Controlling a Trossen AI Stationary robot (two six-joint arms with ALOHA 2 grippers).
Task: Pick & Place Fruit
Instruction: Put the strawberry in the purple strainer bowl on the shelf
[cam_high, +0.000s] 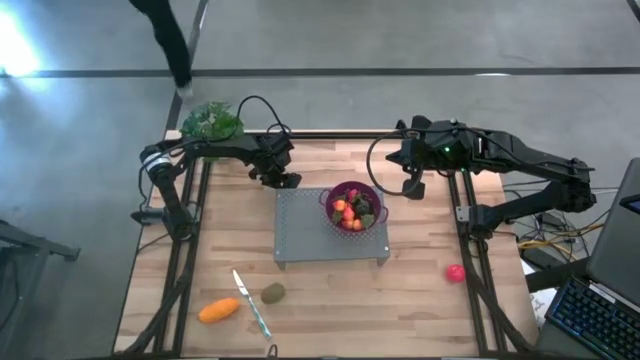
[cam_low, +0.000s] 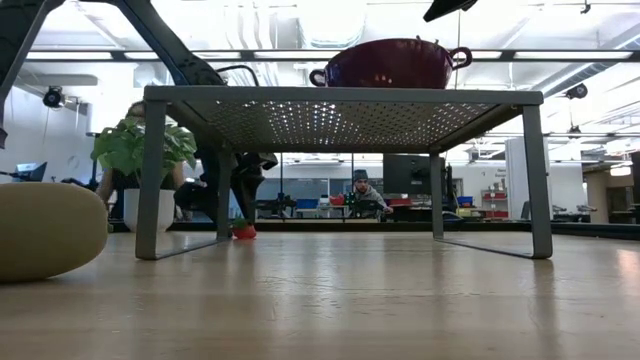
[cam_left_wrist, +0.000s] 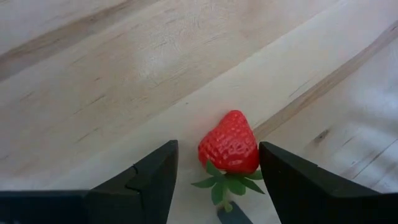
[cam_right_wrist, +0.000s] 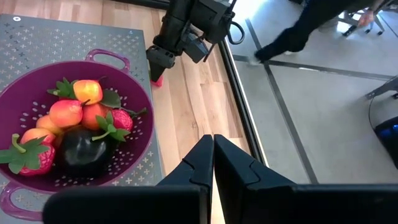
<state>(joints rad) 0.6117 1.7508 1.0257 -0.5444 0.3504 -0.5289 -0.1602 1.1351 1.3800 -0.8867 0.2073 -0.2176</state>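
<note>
No readable text, label, brand, number or sign anywhere on the bench or in the room beyond.

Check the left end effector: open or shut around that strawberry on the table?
Open. In the left wrist view the left end effector straddles the strawberry, which lies on the wooden table, with a gap showing beside one finger.

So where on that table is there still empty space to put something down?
Bare wood lies between the metal rack and the pink-red ball, and along the table's left edge. It is crowded near the knife, orange fruit and brown-green fruit, but the bowl still has some room.
</note>
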